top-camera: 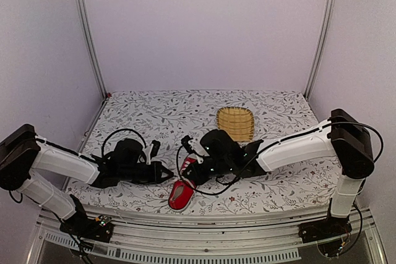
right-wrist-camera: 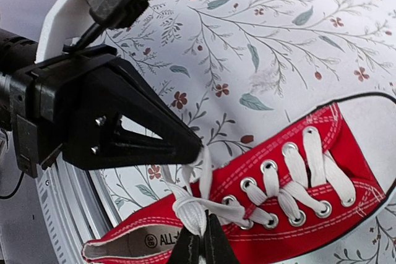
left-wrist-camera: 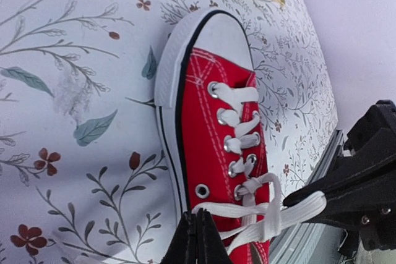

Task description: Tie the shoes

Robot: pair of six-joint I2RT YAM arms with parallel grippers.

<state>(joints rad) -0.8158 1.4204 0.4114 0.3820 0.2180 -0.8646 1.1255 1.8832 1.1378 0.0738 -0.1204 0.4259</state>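
Resting sole-down on the floral worktop [top-camera: 278, 106], close to its near edge: red sneaker [top-camera: 181, 197], white toe cap pointing away from the arm bases. Threading the sneaker's eyelets, white laces [left-wrist-camera: 238, 95], loosely crossed at the top pair and drawn out in two strands. Pinching one strand at the sneaker's left side: left jaws, closed tight. Pinching the other strand just above the sneaker's tongue: right jaws, likewise closed. Lying beyond the sneaker's toe, well apart: yellow woven basket [top-camera: 236, 123].
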